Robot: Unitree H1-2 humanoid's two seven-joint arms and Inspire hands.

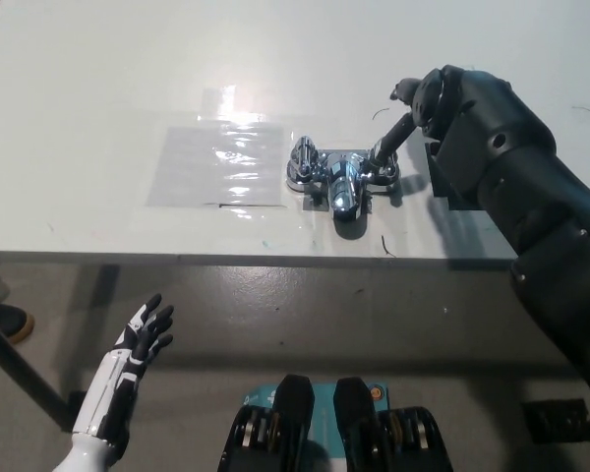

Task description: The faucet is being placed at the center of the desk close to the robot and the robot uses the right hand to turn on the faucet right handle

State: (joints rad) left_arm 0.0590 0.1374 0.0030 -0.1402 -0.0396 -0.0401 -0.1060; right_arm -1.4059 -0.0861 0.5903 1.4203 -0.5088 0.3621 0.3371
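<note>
Chrome faucet (342,182) is sitting at the near centre of the tabletop (98,79), within reach. Black right hand (435,93) is meeting the far tip of the right handle (391,146), likely for leverage; its grasp cannot be told. White left hand (146,336) is hanging released, near left.

One view only for you: the head camera, looking steeply down. The white desk (98,79) fills the upper half, and its near edge crosses just below mid-frame, with grey floor (374,315) beneath. The faucet (339,177) sits near centre at middling range. The left hand (143,339) shows lower left, the right hand (442,98) upper right.
</note>
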